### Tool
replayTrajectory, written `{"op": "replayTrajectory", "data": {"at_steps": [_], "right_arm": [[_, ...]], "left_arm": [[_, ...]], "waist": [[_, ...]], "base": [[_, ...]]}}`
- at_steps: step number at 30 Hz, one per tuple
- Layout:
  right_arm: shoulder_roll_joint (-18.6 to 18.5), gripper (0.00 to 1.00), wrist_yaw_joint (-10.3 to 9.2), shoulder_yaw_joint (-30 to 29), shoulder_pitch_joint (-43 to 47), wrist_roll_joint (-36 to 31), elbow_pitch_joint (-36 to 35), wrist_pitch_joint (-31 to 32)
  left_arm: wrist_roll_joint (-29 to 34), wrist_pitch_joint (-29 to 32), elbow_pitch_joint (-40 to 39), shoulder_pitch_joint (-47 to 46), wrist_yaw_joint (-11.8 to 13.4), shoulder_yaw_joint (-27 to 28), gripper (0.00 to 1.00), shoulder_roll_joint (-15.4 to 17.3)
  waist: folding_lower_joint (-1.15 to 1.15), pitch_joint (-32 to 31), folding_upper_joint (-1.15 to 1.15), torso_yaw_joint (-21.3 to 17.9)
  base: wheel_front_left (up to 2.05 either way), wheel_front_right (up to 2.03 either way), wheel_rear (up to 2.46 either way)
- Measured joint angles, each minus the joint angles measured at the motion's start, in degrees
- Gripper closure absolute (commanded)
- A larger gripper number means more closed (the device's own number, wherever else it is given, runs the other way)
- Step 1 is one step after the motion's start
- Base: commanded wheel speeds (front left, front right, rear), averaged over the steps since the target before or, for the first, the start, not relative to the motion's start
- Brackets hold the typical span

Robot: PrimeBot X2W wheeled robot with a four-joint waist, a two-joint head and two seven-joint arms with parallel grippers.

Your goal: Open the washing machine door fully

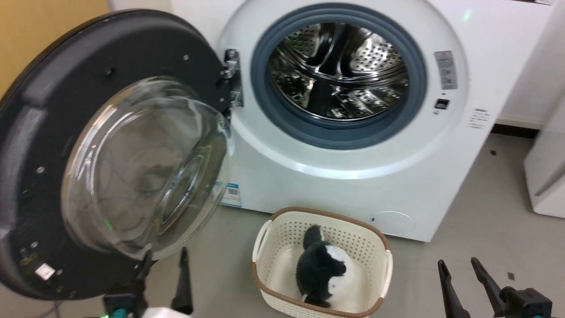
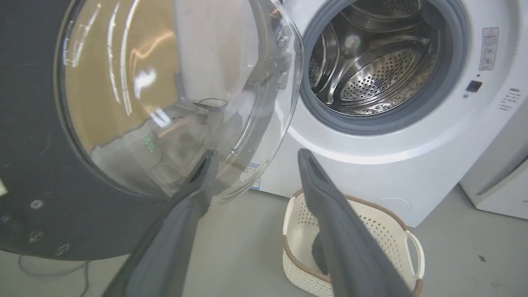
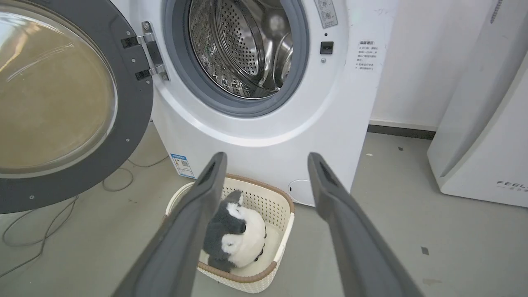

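The washing machine door is swung out to the left on its hinge, its clear glass bowl bulging toward me. The white washing machine shows its steel drum inside the grey rubber ring. My left gripper sits open at the door's lower edge. In the left wrist view the left gripper has one finger against the bowl's underside and the other free in front of the machine's white front and the basket. My right gripper is open and empty at the lower right, far from the door.
A cream laundry basket holding a black-and-white plush toy stands on the floor before the machine, between my grippers. A white appliance stands to the right. A cable lies on the floor under the door.
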Motion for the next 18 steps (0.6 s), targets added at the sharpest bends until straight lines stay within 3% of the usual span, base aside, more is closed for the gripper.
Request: {"op": "replayTrajectory", "data": {"at_steps": [9,18], "right_arm": [[0.01,0.0,0.0,0.62,-0.06,-3.25,-1.85,2.01],[0.0,0.0,0.0,1.64,-0.18,-3.85,-2.43,2.49]], "left_arm": [[4.54,1.67,3.79,-4.99,-1.55,-5.0,0.0,0.44],[5.57,2.18,6.34,-6.02,-1.2,-5.52,0.0,0.88]], "waist": [[0.0,0.37,0.0,-5.79],[0.0,0.82,0.0,-11.12]], "base": [[0.0,0.0,0.0],[0.0,0.0,0.0]]}}
